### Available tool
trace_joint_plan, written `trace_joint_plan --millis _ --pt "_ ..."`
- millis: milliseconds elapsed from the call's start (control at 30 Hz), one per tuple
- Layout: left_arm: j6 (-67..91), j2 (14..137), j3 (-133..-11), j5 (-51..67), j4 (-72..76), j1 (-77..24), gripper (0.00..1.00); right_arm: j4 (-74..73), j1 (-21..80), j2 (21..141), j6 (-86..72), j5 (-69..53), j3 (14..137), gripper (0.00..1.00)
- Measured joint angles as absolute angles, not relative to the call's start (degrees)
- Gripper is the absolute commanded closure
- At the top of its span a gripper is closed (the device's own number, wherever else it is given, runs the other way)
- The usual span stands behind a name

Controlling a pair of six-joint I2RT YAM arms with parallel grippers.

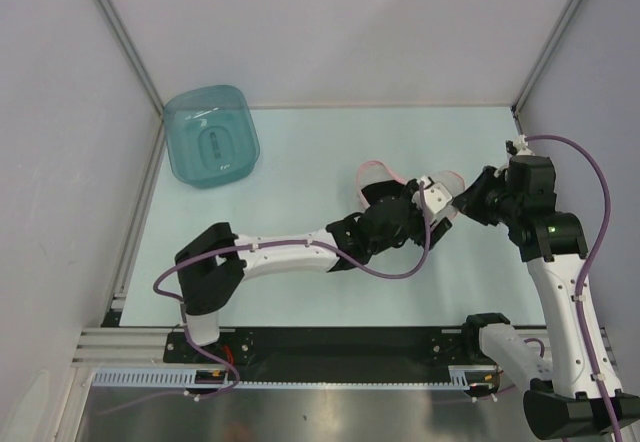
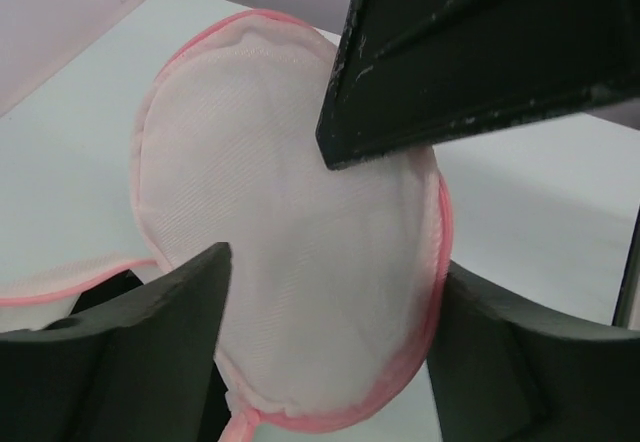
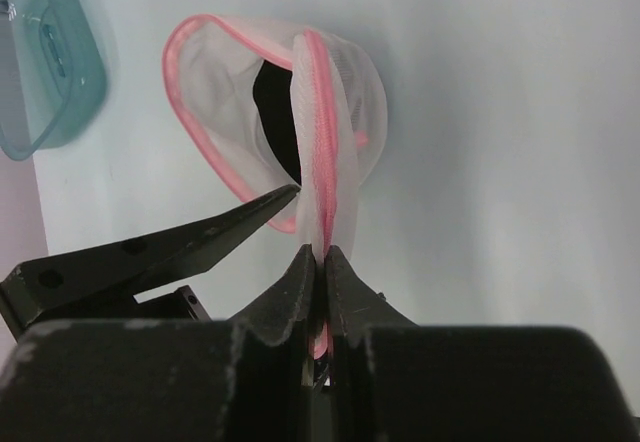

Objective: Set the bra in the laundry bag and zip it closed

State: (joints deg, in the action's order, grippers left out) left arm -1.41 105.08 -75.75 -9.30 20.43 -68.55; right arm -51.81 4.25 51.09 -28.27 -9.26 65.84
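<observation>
The laundry bag point(image 3: 340, 92), white mesh with pink zipper trim, is held up above the pale table and gapes on its left side. Inside that gap shows the black bra point(image 3: 272, 102). My right gripper point(image 3: 322, 252) is shut on the bag's pink zipper edge. In the left wrist view one mesh dome of the laundry bag point(image 2: 280, 212) fills the space between the fingers of my left gripper point(image 2: 335, 262), which stands open wide around it. From above, the left gripper point(image 1: 405, 212) and right gripper point(image 1: 462, 202) meet at the laundry bag point(image 1: 375, 172).
A teal translucent tub point(image 1: 210, 134) sits at the table's back left, apart from the arms. Grey walls and metal frame posts enclose the table on three sides. The right gripper's dark finger point(image 2: 480, 52) hangs close above the left wrist camera.
</observation>
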Motion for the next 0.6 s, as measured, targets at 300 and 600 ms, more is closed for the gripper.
trace_joint_plan --millis 300,600 --pt "1.15 108.09 -80.84 -9.15 14.66 -67.55 0.98 -50.72 4.25 50.81 -28.77 -10.09 65.84 0.59" --pt "18.15 107.24 -77.28 7.09 15.92 -56.69 1.00 -50.61 3.99 48.71 -28.64 -9.39 65.89 0.22"
